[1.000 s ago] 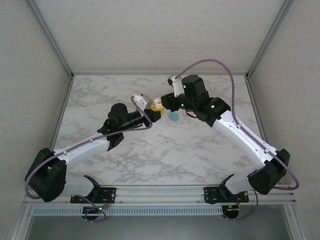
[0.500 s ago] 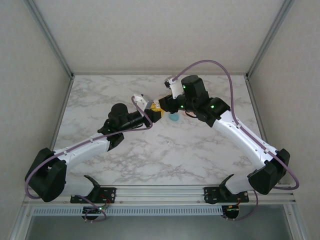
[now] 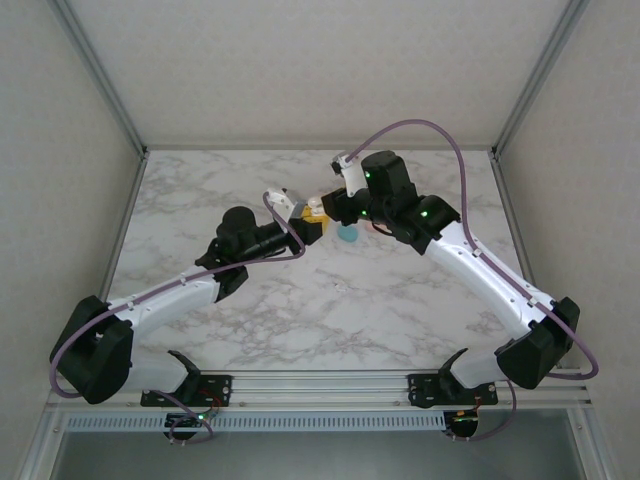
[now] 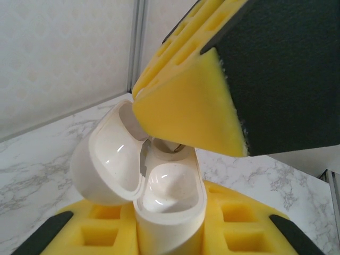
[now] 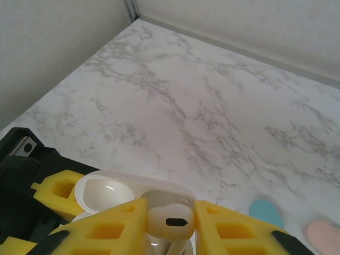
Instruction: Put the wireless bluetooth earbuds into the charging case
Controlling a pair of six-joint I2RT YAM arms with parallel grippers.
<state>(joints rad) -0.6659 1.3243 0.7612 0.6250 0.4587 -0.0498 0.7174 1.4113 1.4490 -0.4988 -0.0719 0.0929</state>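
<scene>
The white charging case (image 4: pixel 170 207) stands upright between the yellow foam fingers of my left gripper (image 4: pixel 170 236), which is shut on it. Its lid (image 4: pixel 109 159) is swung open to the left. My right gripper (image 5: pixel 170 222) is shut on a white earbud (image 5: pixel 169 223) and holds it right over the case's open mouth (image 5: pixel 159 197). In the left wrist view a right-gripper finger (image 4: pixel 186 111) hangs over the case and hides most of the earbud. In the top view both grippers meet above mid-table, left gripper (image 3: pixel 310 226) and right gripper (image 3: pixel 322 209).
A teal oval piece (image 5: pixel 265 212) and a pink oval piece (image 5: pixel 323 236) lie on the marble table (image 5: pixel 186 95), just right of the grippers. The teal piece (image 3: pixel 347 234) sits below the right wrist. Frame posts and walls bound the table at the back and sides.
The right gripper with the earbud has stayed put over the case. The left arm has stayed put.
</scene>
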